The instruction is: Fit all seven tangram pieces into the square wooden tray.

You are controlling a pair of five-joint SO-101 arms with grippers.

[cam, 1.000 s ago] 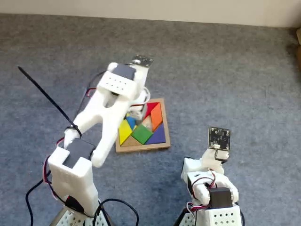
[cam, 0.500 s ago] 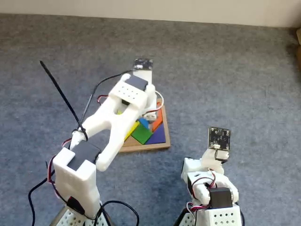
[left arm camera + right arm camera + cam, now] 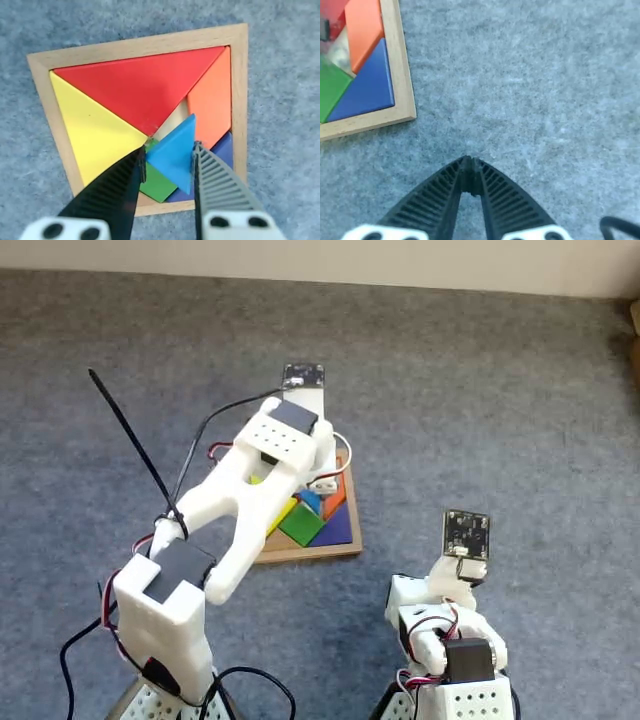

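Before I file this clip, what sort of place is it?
Likely a hobby or lab robot bench: a left arm and right arm mounted side by side, a grey carpet-like cover, and a wooden puzzle tray.

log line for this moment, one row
left gripper: shut on light blue triangle above gap in wooden tray | right gripper: shut, over carpet

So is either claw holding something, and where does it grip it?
The left gripper clamps the light blue triangle across its two opposite edges; the right gripper, shut, holds nothing.
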